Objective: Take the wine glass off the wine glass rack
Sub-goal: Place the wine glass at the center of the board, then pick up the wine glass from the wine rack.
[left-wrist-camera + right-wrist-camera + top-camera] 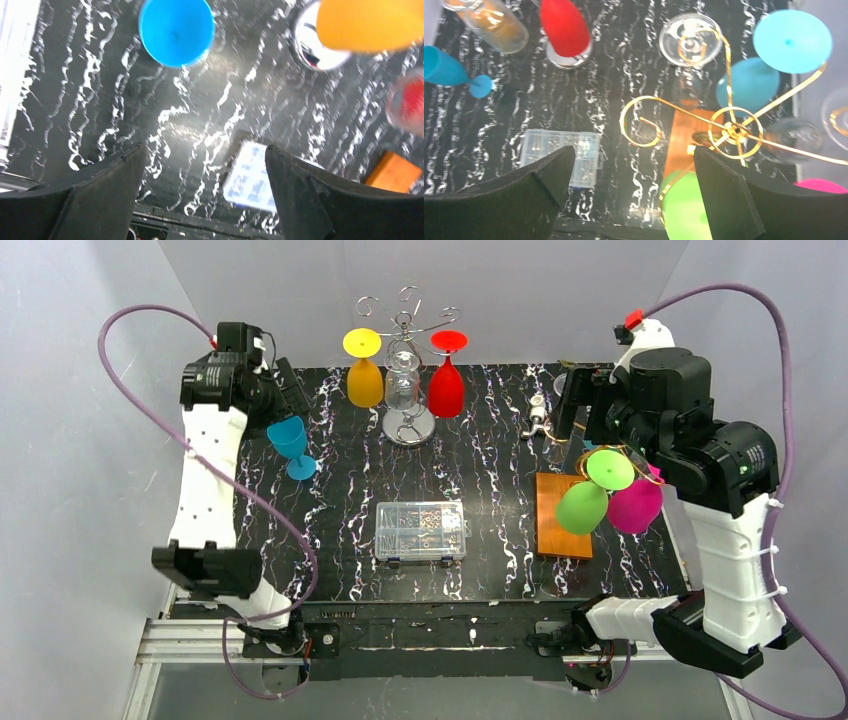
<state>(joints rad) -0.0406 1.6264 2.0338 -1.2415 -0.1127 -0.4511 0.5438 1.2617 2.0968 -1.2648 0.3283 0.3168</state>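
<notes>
Clear parts box [420, 530] lies nearest, mid table [480, 460]. R gripper [634, 150] is above gold rack [735, 129] w/ green glass [581, 507] and pink glass [636, 505]; fingers spread, empty. L gripper [205, 150] spread too, empty. Blue wine glass [291, 445] stands on table near it, not touching. At back, silver rack [410, 428] w/ yellow glass [364, 375] and red glass [446, 380] hanging.

The top view is bright, evenly lit from above and sharp, with only soft, short shadows on the glossy black worktop [330, 510]. The left wrist view is motion-blurred: the orange glass [370, 22] at 1 o'clock and the red glass [410, 102] at 3 o'clock are fuzzy, pale glare sits near centre, and the 9 o'clock edge is blown out white. The right wrist view is crisper; the gold rack [735, 130] glints, and the green glass [679, 210] at 6 o'clock is soft.
</notes>
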